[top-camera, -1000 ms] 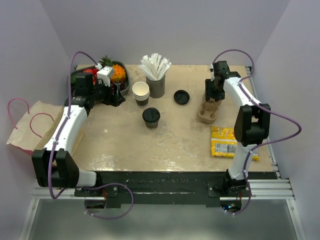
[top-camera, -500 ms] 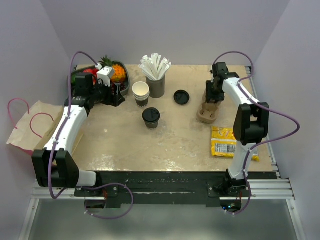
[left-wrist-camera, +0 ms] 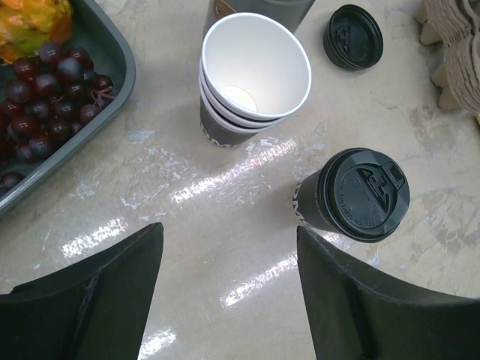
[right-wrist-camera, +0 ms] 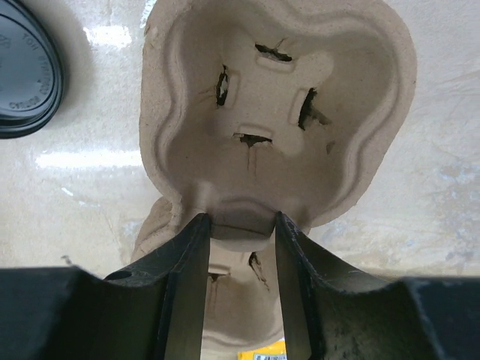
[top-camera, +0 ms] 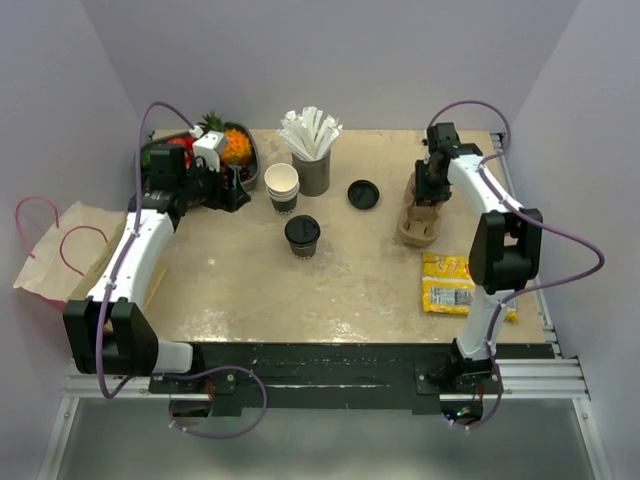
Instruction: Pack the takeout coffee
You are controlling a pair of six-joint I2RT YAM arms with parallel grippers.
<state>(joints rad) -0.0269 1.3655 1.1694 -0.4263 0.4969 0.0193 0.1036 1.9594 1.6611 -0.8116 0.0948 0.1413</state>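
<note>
**Overhead, from left to right: both arms and the coffee**

Read the table from above, with 12 o'clock at the far wall. At 9 o'clock, off the table's edge, a brown paper bag (top-camera: 55, 250) stands open. At 11 o'clock you will see the fruit tray (left-wrist-camera: 124, 75) with its grapes (left-wrist-camera: 45, 82). Your left gripper (left-wrist-camera: 225, 247) hangs beside the tray, its fingers spread wide with nothing between them. At 3 o'clock from that gripper stands the stack of lidless cups (left-wrist-camera: 255, 67), and the grey straw holder (top-camera: 312, 175) is just beyond it. The takeout coffee (left-wrist-camera: 360, 195) stands upright with its lid on near the table's centre, at 5 o'clock from the stack and touching nothing. A loose black lid (top-camera: 363, 194) lies at 2 o'clock from the coffee. At 3 o'clock from the coffee sits the pulp cup carrier (right-wrist-camera: 277, 112). Your right gripper (right-wrist-camera: 241, 221) has its fingers set narrow, pinching the ridge between the carrier's two wells. A yellow packet (top-camera: 447, 283) lies at 5 o'clock from the carrier.
</note>
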